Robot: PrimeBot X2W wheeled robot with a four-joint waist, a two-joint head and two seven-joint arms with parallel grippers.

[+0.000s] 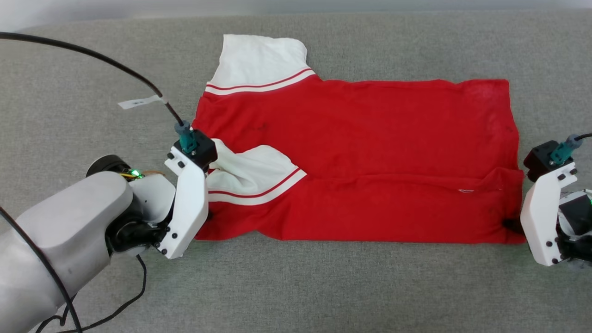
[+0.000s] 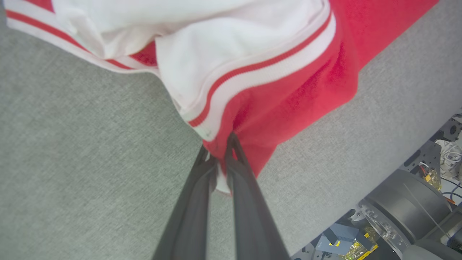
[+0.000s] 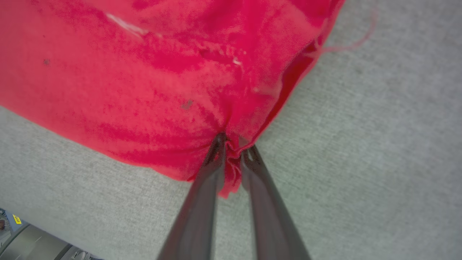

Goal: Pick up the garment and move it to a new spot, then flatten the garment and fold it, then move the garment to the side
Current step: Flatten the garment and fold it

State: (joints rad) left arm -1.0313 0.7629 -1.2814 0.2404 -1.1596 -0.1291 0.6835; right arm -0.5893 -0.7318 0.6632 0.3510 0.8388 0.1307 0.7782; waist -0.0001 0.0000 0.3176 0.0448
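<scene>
The left gripper point(image 2: 218, 151) sits at the left near corner of the garment point(image 1: 360, 138). Its fingers are closed, pinching the red edge just below a striped sleeve cuff point(image 2: 252, 68).

The garment lies spread flat on the grey bench point(image 1: 296, 286), long axis running left to right. One white sleeve point(image 1: 261, 58) extends toward the far side. The other white sleeve point(image 1: 249, 175) lies folded over the red body. A near strip of the red body is folded over, forming a crease parallel to the near edge.

The right gripper point(image 3: 234, 144) sits at the right near corner. Its fingers are nearly closed, with bunched red cloth pinched between the tips.
</scene>
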